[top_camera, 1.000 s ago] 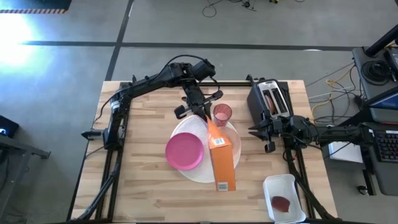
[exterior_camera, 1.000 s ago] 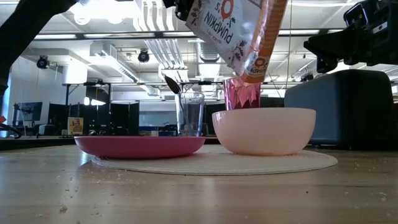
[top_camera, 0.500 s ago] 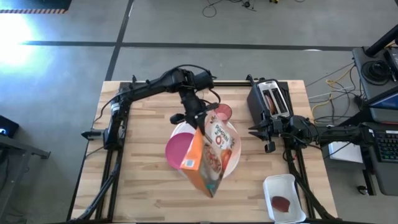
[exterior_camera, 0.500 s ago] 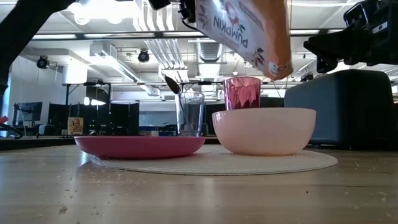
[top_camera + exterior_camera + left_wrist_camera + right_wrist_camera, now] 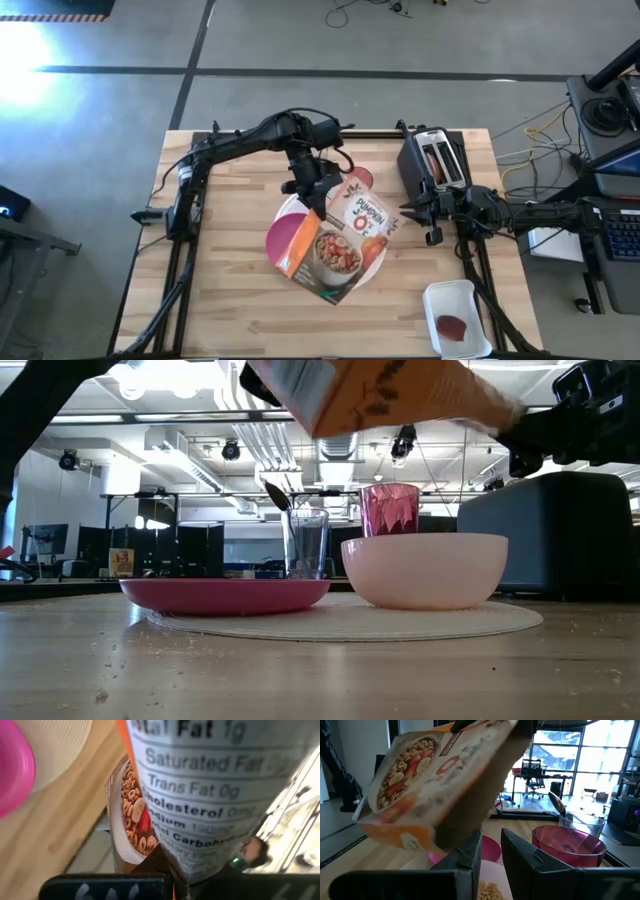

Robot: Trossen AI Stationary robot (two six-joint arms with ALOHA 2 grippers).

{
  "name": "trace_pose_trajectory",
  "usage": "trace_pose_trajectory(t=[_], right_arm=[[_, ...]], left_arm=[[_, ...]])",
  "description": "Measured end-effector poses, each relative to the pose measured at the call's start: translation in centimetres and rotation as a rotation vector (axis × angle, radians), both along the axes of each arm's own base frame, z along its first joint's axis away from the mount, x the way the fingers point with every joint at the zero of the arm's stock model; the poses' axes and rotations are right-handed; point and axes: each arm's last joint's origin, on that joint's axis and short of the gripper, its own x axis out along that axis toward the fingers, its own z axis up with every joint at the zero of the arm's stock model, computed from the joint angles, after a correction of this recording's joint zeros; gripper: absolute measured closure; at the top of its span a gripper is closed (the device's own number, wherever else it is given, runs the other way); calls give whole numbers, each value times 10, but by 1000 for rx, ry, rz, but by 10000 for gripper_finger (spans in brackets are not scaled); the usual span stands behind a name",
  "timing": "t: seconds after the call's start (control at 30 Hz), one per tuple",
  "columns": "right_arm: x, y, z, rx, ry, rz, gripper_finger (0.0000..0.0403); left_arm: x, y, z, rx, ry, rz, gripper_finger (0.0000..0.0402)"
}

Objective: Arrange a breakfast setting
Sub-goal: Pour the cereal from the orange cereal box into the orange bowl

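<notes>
My left gripper (image 5: pixel 318 192) is shut on the orange cereal box (image 5: pixel 338 242), which hangs above the white round mat (image 5: pixel 288 208), about level with its front face up. In the low view the box (image 5: pixel 380 395) is over the peach bowl (image 5: pixel 425 570) and the pink cup (image 5: pixel 390 510). The magenta plate (image 5: pixel 225 592) rests on the mat. The clear glass (image 5: pixel 305 545) stands behind it with the spoon (image 5: pixel 277 494) in it. Cereal (image 5: pixel 487 891) shows in the bowl. My right gripper (image 5: pixel 430 215) waits slightly open beside the toaster. My left gripper pinches the cereal box between its two fingers at the box's far end (image 5: pixel 328 198), one finger on the narrow nutrition side panel (image 5: pixel 200 865). The fingers slant down from the table's far side. The box is lifted clear and lies about level above the mat.
A black toaster (image 5: pixel 432 158) stands at the far right. A white tray (image 5: pixel 455 320) with a red item in it sits at the near right corner. Bare wooden tabletop (image 5: pixel 220 290) lies left of and in front of the mat.
My left gripper has turned at the wrist while staying above the mat's far side. The cereal box, earlier tipped with one corner down over the bowl, has swung up to about level and rolled its front face upward.
</notes>
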Motion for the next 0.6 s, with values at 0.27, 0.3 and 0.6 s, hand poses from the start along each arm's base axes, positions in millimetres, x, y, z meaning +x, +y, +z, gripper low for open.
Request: trace_pose_trajectory(t=[0.27,0.3,0.6], right_arm=[[0,0,0,0,0,0,339],[0,0,0,0,0,0,339],[0,0,0,0,0,0,339]], left_arm=[[1,0,-1,100,-119,-69,402],[1,0,-1,114,-131,-74,402],[3,3,-2,238,-179,-83,402]])
